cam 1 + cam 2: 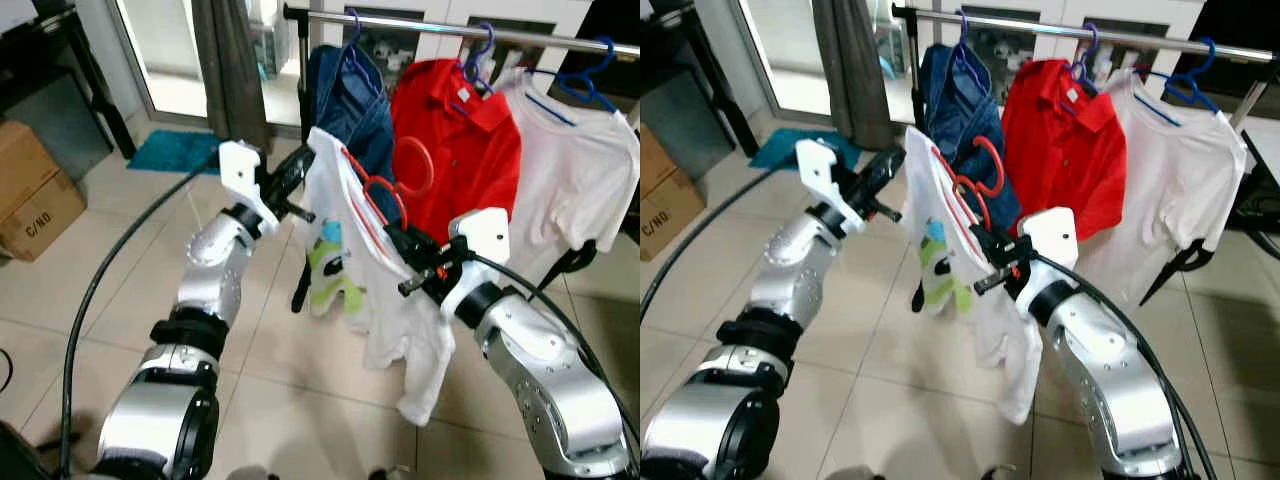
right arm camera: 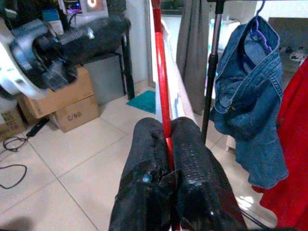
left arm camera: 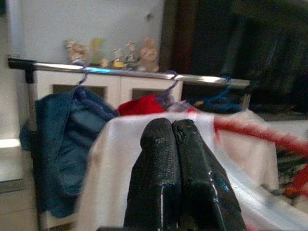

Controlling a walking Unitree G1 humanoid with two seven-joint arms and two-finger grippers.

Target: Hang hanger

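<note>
A red hanger [image 1: 385, 195] carries a white T-shirt [image 1: 345, 270] with a green and blue print. It hangs in the air below the metal rail [image 1: 430, 25], in front of the denim garment. My right gripper [image 1: 402, 240] is shut on the hanger's red bar [image 2: 161, 86], low on its right side. The hanger's hook [image 1: 418, 165] is below the rail and free of it. My left gripper [image 1: 305, 158] is shut, with its tips [image 3: 172, 126] against the shirt's left shoulder. Whether it pinches cloth is unclear.
On the rail hang a denim garment [image 1: 350, 100], a red polo [image 1: 465, 150] and a white T-shirt [image 1: 575, 170] on a blue hanger. Cardboard boxes [image 1: 35, 200] stand far left. A teal mat [image 1: 180, 150] and a curtain [image 1: 230, 60] lie behind. A black cable [image 1: 100, 280] arcs over the tiled floor.
</note>
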